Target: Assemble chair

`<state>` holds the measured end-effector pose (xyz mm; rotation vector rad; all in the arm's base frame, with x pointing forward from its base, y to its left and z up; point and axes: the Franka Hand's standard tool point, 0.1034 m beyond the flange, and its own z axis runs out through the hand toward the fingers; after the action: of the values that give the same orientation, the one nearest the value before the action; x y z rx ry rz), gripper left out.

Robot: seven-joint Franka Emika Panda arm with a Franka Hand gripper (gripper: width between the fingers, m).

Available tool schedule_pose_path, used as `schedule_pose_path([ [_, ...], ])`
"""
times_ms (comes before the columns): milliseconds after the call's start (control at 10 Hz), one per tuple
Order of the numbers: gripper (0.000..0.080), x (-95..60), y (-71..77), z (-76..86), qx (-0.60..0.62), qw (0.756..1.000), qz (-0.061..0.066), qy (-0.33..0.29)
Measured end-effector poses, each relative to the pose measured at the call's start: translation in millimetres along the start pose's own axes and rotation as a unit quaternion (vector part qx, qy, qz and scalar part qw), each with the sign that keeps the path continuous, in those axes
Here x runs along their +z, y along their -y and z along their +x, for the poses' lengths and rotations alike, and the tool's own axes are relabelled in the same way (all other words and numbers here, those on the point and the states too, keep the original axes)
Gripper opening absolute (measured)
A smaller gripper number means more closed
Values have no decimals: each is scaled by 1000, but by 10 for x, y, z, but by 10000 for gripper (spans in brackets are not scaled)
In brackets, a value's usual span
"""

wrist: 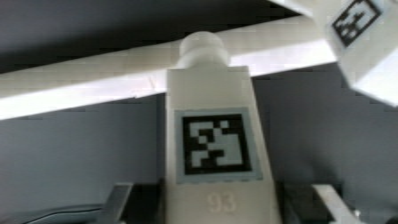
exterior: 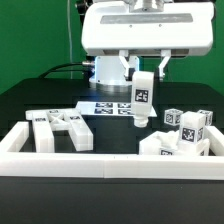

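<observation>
Toward the desk's [exterior: 30, 100] near-left corner, a cluster of matte white chair parts [exterior: 60, 130] lies flat on the black surface, several showing square tags. A white border rail [exterior: 110, 162] runs along the near edge and turns up the left side, boxing them in.

Farther back, about mid-desk, the marker board [exterior: 105, 105] lies flat.

Just to the exterior view's right of it, the tool [exterior: 144, 78] hangs below the arm's white head, pinching the upper part of a tagged chair leg [exterior: 143, 100]. The leg hangs upright with its tag facing the camera. Its lower end is well clear of the desk. In the wrist view this leg fills the middle, with a rounded peg [wrist: 205, 45] at its far end and a dark finger [wrist: 125, 200] at each side.

Toward the desk's right edge sit two tagged blocks [exterior: 187, 122], with another white part [exterior: 160, 145] in front of them, near the rail.
</observation>
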<state>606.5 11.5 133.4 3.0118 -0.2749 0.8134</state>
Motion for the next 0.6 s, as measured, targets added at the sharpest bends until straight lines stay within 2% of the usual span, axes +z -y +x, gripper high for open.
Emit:
schedule_pose_path([
  [300, 291, 49, 109, -156, -10, 1000, 2, 6],
  [600, 291, 51, 92, -148, -11, 1000, 1, 6],
])
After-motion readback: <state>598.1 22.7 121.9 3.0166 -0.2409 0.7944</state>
